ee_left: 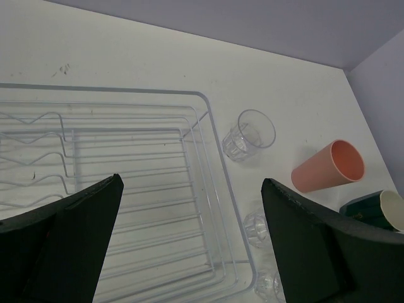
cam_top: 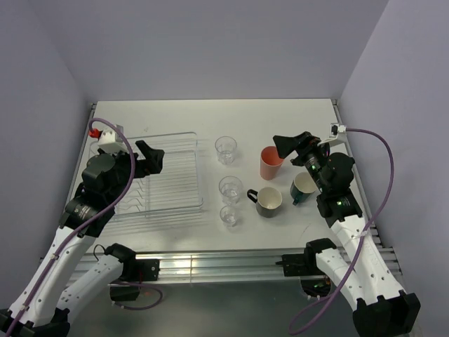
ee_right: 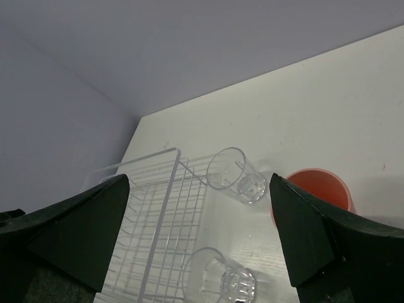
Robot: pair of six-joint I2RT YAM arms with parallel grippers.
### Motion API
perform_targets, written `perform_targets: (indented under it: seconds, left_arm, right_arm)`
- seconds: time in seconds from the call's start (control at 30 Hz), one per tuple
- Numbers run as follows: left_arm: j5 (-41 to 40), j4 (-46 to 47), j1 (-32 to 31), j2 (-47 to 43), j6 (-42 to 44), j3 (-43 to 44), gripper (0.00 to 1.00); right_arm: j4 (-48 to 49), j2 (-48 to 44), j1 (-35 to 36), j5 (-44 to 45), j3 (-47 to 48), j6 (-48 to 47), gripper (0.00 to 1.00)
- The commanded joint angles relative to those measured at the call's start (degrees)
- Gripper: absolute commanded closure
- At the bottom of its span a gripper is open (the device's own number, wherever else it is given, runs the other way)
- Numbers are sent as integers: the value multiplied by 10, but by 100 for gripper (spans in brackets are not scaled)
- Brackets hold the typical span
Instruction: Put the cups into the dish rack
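Cups: counted six, all on the white table [cam_top: 280,116] and outside the dish rack [cam_top: 168,135]. Found the rack lying flat on the table's left half. Saw the left gripper [cam_top: 151,156] hovering over the rack's ribs, jaws spread wide, holding nothing; checked the same in the left wrist view, fingers [ee_left: 76,240] far apart. Logged three clear tumblers in a column just right of the rack: far tumbler [cam_top: 225,149], middle tumbler [cam_top: 230,188], near tumbler [cam_top: 229,215]. Noted the salmon-orange cup [cam_top: 271,163] upright further right, and the black mug [cam_top: 269,202] nearer the arms, its handle pointing at the middle tumbler. Noted the green mug [cam_top: 303,188], white inside, right of the black mug and close under the right arm. Saw the right gripper [cam_top: 284,146] high above the salmon-orange cup's rim, jaws wide apart, gripping nothing.
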Motion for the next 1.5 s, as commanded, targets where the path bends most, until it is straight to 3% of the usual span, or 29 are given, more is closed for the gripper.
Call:
perform_targets:
  seconds: [0.0, 0.4, 0.73, 0.83, 0.97, 1.17, 1.47]
  left_arm:
    - [10, 20, 3, -1, 6, 10, 1]
    - [13, 21, 3, 0, 6, 10, 1]
    - [7, 19, 3, 1, 6, 12, 1]
    - [4, 17, 3, -1, 5, 12, 1]
    - [3, 16, 3, 2, 6, 13, 1]
    - [0, 12, 3, 7, 5, 14, 1]
    - [-2, 8, 3, 13, 4, 16, 1]
  right_arm:
    - [10, -12, -2, 11, 13, -5, 0]
    - [-16, -9, -2, 12, 29, -11, 0]
    - [-84, 49, 5, 3, 80, -50, 1]
    - [-124, 99, 40, 40, 128, -79, 6]
    - [-209, 174, 120, 160, 196, -109, 14]
    - [-280, 254, 166, 240, 255, -123, 36]
    - [-328, 325, 199, 301, 272, -125, 46]
